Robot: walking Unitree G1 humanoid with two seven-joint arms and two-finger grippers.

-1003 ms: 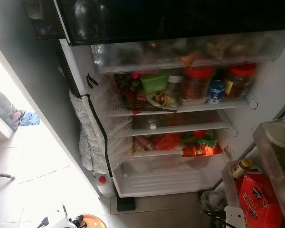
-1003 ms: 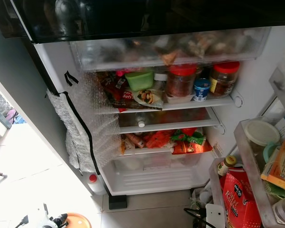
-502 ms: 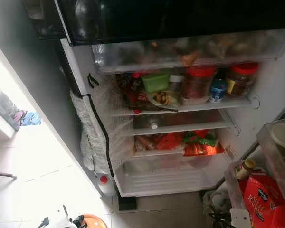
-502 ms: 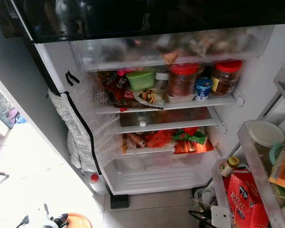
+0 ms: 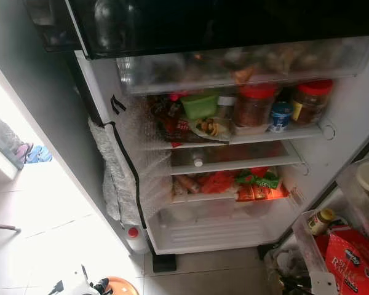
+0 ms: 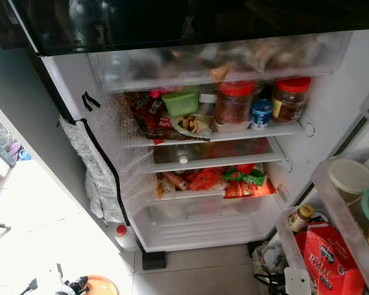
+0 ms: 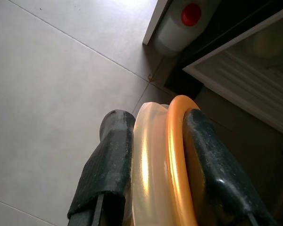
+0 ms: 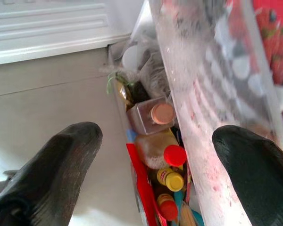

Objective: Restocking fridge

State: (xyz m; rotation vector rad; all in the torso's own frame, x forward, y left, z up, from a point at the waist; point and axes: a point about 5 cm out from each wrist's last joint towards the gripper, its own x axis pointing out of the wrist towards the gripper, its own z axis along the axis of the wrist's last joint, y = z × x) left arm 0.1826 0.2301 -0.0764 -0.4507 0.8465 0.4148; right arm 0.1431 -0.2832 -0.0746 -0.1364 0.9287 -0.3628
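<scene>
The left gripper (image 7: 153,160) has its two black fingers (image 7: 106,169) clamped on a round translucent container with an orange rim (image 7: 158,155), held edge-on low over the pale tiled floor (image 7: 52,94) just short of the open white fridge (image 5: 111,86). Beyond that container, a white plastic jug with a red cap (image 7: 184,21) stands on the floor against the fridge's lower left corner, with a small dark block (image 5: 164,262) beside it under the fridge's bottom edge.

The right gripper (image 8: 153,165) has its fingers (image 8: 61,160) spread wide apart and holds nothing. It hangs beside the fridge's open door, above the clear door bin (image 8: 212,94). Between the fingers lies a crowded lower door shelf: a square clear jar with a tan lid (image 8: 153,115), a bottle with a red cap (image 8: 172,154) and a yellow-capped bottle (image 8: 172,180).

Inside the fridge, the top shelf carries a green lidded box (image 6: 180,102), two brown jars with red lids (image 6: 234,103) and a small blue-and-white tub (image 6: 260,114). Red, orange and green food packets (image 6: 234,181) lie on the lower shelf, above the clear empty drawer (image 6: 203,224). Bubble wrap (image 5: 120,178) hangs along the fridge's left wall. In the door, a red carton (image 6: 332,261) sits next to a small yellow-lidded jar (image 6: 300,216).
</scene>
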